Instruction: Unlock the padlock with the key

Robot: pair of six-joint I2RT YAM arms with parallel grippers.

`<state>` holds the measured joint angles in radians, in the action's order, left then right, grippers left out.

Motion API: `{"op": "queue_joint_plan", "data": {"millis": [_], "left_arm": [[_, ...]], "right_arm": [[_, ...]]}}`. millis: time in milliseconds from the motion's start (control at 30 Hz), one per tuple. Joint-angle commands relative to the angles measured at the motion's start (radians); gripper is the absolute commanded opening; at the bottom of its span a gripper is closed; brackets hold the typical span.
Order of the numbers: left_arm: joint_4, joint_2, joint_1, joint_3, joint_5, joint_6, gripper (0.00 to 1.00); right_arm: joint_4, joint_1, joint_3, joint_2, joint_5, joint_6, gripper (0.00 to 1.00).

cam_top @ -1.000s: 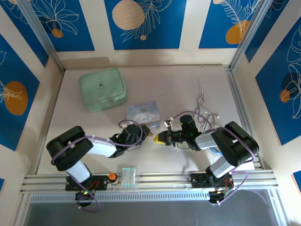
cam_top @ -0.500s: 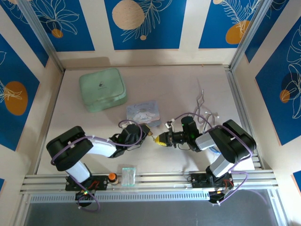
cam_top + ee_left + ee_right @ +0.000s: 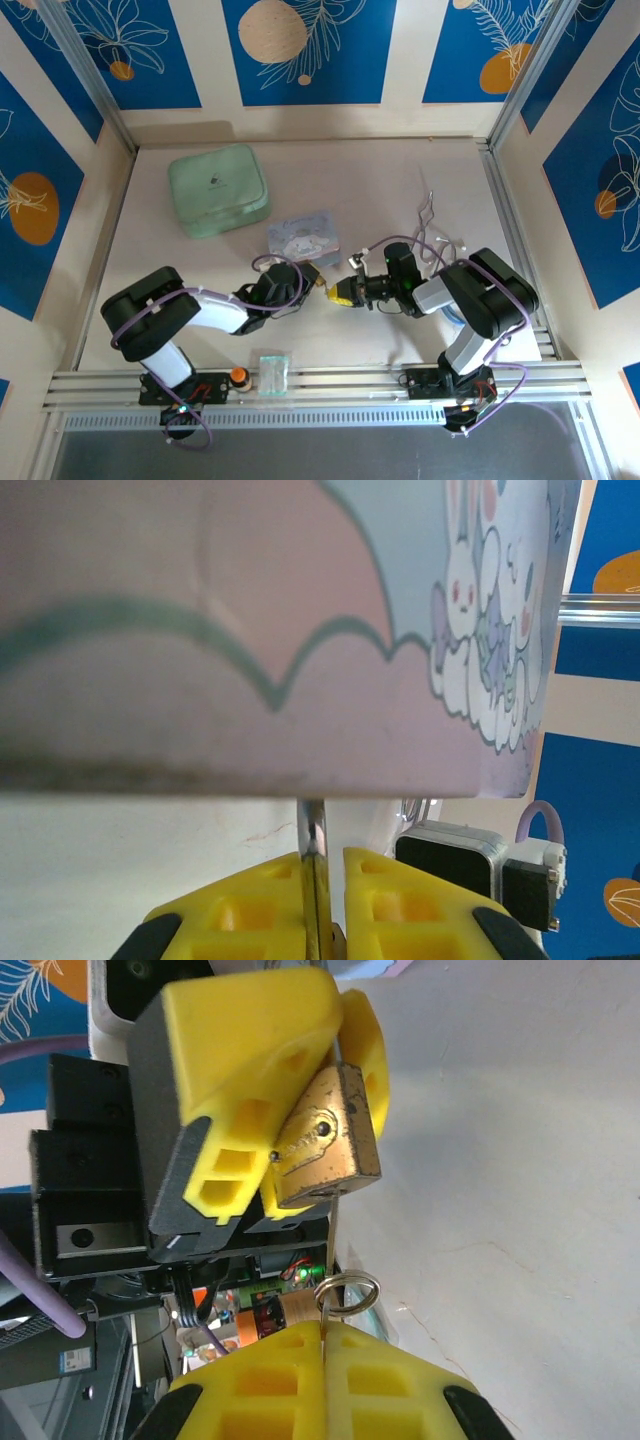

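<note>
Two facing jaws: padlock [image 3: 325,1140] within the left, key [image 3: 331,1235] within the right.

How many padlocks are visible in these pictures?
1. The padlock is clamped in the left gripper, just in front of the key that the right gripper holds. The cartoon tin could hide more.

At mid bench [image 3: 400,180] the left tool [image 3: 318,281] and the right tool [image 3: 337,292] meet tip to tip, with the tin [image 3: 303,238] just behind them and the square case [image 3: 218,189] farther back to the left. The padlock [image 3: 325,1145] sits between the left tool's fingers, and the key [image 3: 332,1240], pinched between the right tool's fingers, reaches from them to the padlock's end. A small box [image 3: 271,371] lies on the near rail, between the two arm bases and nearer the left one.
</note>
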<state>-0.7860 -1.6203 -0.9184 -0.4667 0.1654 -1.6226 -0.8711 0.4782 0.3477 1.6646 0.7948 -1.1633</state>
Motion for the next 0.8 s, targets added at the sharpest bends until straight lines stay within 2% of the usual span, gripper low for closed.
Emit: {"op": "queue_joint_plan", "data": {"millis": [0, 233, 367, 400, 533, 667, 767], "left_arm": [[-0.051, 0.003, -0.008, -0.018, -0.049, -0.042, 0.00], [-0.038, 0.007, -0.010, -0.004, -0.044, -0.040, 0.00], [-0.035, -0.008, -0.009, -0.001, -0.024, -0.028, 0.01], [-0.034, -0.013, -0.009, -0.004, -0.023, -0.018, 0.04], [-0.027, -0.029, -0.010, -0.017, -0.030, 0.007, 0.04], [0.085, -0.011, -0.014, -0.031, -0.020, 0.052, 0.20], [0.092, 0.000, -0.016, -0.005, -0.006, 0.051, 0.29]], "right_arm": [[-0.039, -0.009, 0.014, 0.007, 0.017, -0.006, 0.00], [-0.038, -0.009, 0.013, 0.002, 0.032, -0.007, 0.00], [0.015, 0.002, 0.000, -0.026, 0.026, 0.019, 0.00], [0.033, 0.002, -0.003, -0.032, 0.030, 0.030, 0.00], [0.123, 0.006, 0.006, -0.037, 0.043, 0.086, 0.00], [0.199, 0.014, 0.015, -0.048, 0.034, 0.133, 0.00], [0.318, 0.025, 0.033, -0.081, -0.002, 0.198, 0.00]]}}
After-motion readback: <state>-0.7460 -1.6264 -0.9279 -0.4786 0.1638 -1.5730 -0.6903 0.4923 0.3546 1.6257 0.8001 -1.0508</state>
